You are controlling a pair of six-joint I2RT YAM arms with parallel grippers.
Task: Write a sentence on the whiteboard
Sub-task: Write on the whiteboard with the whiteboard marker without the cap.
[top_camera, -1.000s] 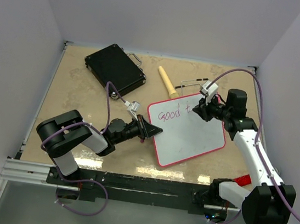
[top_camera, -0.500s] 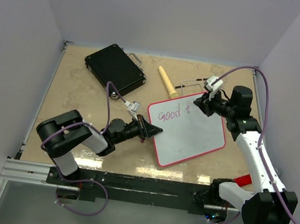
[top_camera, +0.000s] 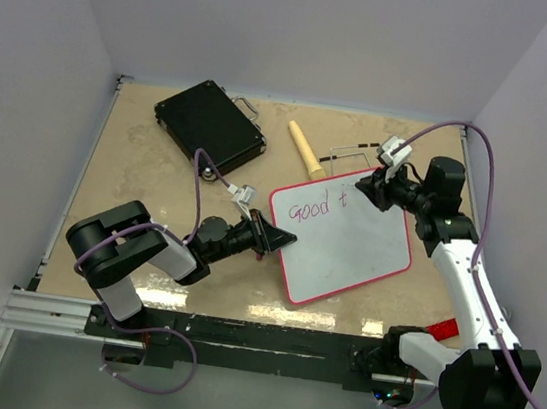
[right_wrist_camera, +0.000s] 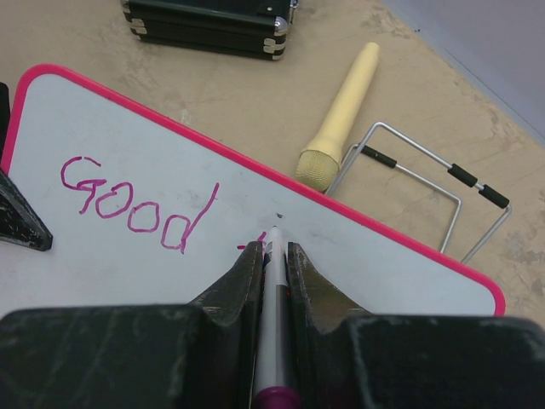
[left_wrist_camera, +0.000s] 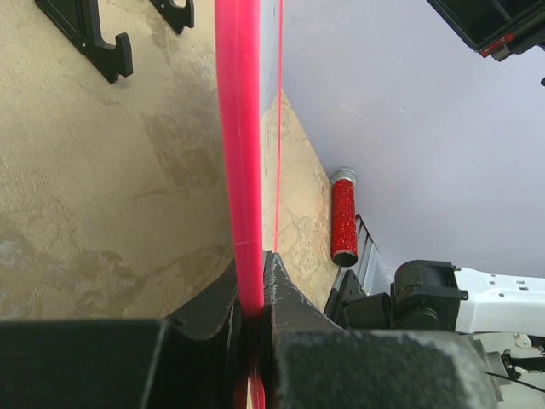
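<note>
The whiteboard (top_camera: 353, 250) with its red-pink rim is held tilted above the table. The sentence (top_camera: 310, 207) reads "Good" in pink-purple, followed by a short stroke like a "t". My left gripper (top_camera: 284, 237) is shut on the board's left rim, which runs edge-on between its jaws in the left wrist view (left_wrist_camera: 238, 153). My right gripper (top_camera: 364, 188) is shut on a white marker (right_wrist_camera: 274, 294) with a purple end. The marker tip hovers just off the board (right_wrist_camera: 392, 268) just right of "Good" (right_wrist_camera: 128, 200), near the far rim.
A black hard case (top_camera: 208, 123) lies at the back left. A yellow microphone-shaped handle (top_camera: 304, 149) and a wire stand (top_camera: 355, 157) lie just behind the board. A red glittery cylinder (left_wrist_camera: 344, 217) lies by the near right edge, next to the right arm's base.
My right gripper with the marker has shifted slightly away and up. The left arm and the board have not moved.
</note>
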